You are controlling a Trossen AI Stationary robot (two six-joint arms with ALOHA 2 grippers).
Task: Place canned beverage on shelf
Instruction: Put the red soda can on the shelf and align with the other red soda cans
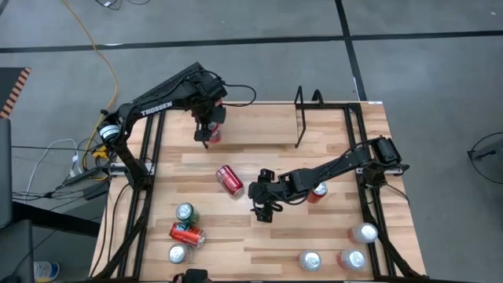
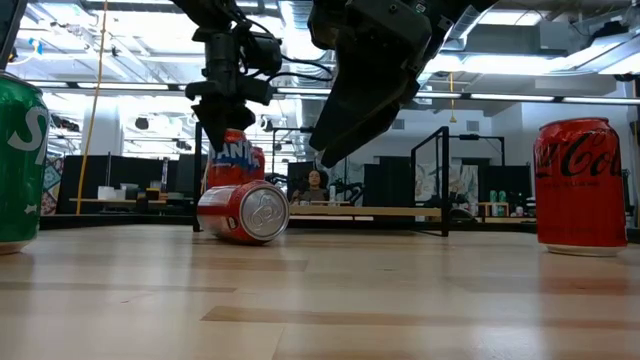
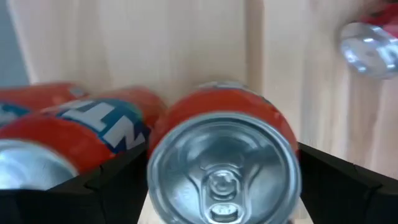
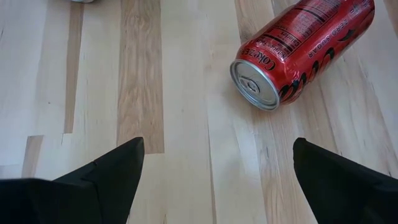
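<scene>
Closest to the low camera, a green can [image 2: 18, 165] stands upright at the tabletop's [image 1: 267, 244] near edge, with an upright red cola can [image 2: 583, 186] on the opposite side. Between them, farther back, a red can lies on its side [image 2: 243, 211], its end facing the camera. Above and behind it, the left gripper [image 1: 207, 135] points downward at the far left part of the tabletop, with an upright orange can [image 3: 224, 163] between its fingers [image 3: 339, 180]. Whether those fingers press the can walls or stand just clear of them cannot be told. Its wrist camera shows more orange cans [image 3: 74, 134] just beside this one. The right gripper [image 1: 265, 209] hovers over the middle of the tabletop, fingers spread wide and empty, near the fallen red can [image 4: 301, 46]. The shelf [image 1: 308, 116], a black rod rack, stands at the far edge, close to the left gripper and well apart from the right one. Several silver-topped cans [image 1: 354, 258] stand along the near edge.
</scene>
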